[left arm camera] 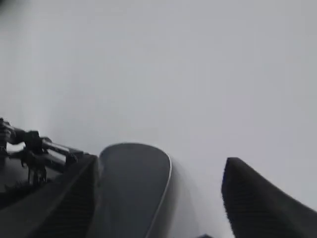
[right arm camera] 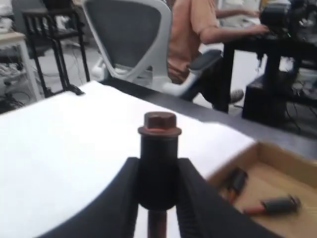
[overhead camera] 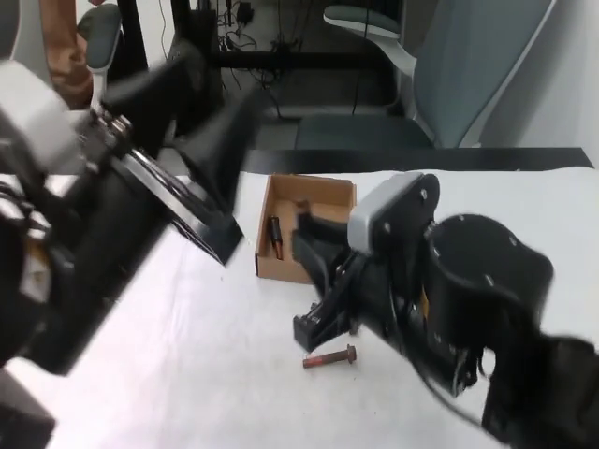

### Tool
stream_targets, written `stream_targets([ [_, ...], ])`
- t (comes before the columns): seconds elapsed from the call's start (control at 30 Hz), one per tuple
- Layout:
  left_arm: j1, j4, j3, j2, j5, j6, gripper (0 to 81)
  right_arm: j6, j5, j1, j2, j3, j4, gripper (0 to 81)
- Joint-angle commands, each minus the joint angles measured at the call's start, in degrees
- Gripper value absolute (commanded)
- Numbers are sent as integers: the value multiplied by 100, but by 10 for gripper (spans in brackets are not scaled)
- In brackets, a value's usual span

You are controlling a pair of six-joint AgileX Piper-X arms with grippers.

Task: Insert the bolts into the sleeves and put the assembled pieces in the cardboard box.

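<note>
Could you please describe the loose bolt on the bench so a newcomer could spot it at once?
On the white bench, look just nearer the camera than the cardboard box. The bolt lies there on its side, reddish-brown. Unlike the sleeved pieces in the box, it wears no black sleeve.

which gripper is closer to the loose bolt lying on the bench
Right. The right gripper hangs close by the loose bolt; the left gripper is raised, much farther off.
</note>
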Motion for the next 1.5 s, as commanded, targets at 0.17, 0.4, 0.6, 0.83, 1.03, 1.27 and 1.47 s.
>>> stream_targets([
  [0.17,-8,1739,-10,-1072,-60,271,18,-643,89,-879,79,-1671,2403,1],
  [0.4,-8,3914,-10,-1627,-49,234,18,-700,-259,-1308,1076,-3199,3889,1],
  [0.6,-8,4995,-10,-1829,-195,203,18,-948,-258,-1328,2221,-4479,5047,1],
  [0.83,-8,5053,-10,-2066,-195,203,18,-939,-212,-1503,3360,-5525,5624,1],
  [1.03,-8,5077,-10,-2081,-195,203,18,-940,-184,-1758,3958,-6170,6186,1],
  [1.27,-8,5076,-10,-2081,-174,203,18,-940,-424,-1863,4004,-6196,6204,459],
  [1.47,-8,5076,-10,-2081,-170,203,18,-905,-791,-1848,3965,-6196,6451,631],
])
